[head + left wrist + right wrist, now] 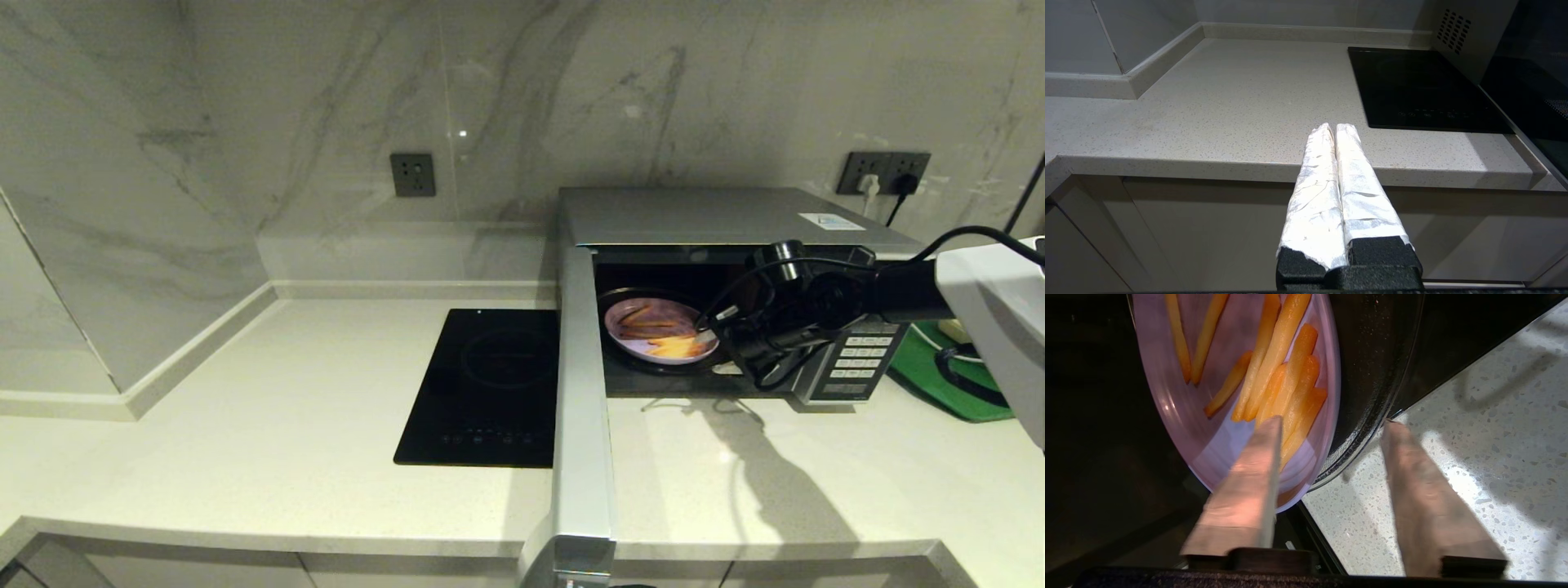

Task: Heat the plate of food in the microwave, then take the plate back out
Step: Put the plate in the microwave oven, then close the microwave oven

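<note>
The silver microwave [718, 214] stands on the counter with its door [581, 408] swung wide open toward me. Inside, on the glass turntable [1372, 375], lies the lavender plate of food [660, 328] with orange-yellow sticks [1282, 375]. My right gripper [712, 333] is at the oven mouth by the plate's near right rim, open. One finger [1249, 486] lies over the plate's rim [1327, 416]; the other finger [1425, 490] is outside, over the counter. My left gripper [1334, 130] is shut and empty, low in front of the counter edge.
A flat black glass hob [486, 384] is set into the counter just left of the open door. A green tray [947, 380] lies right of the microwave. Wall sockets [886, 171] with plugs sit behind. Pale counter [245, 425] stretches to the left.
</note>
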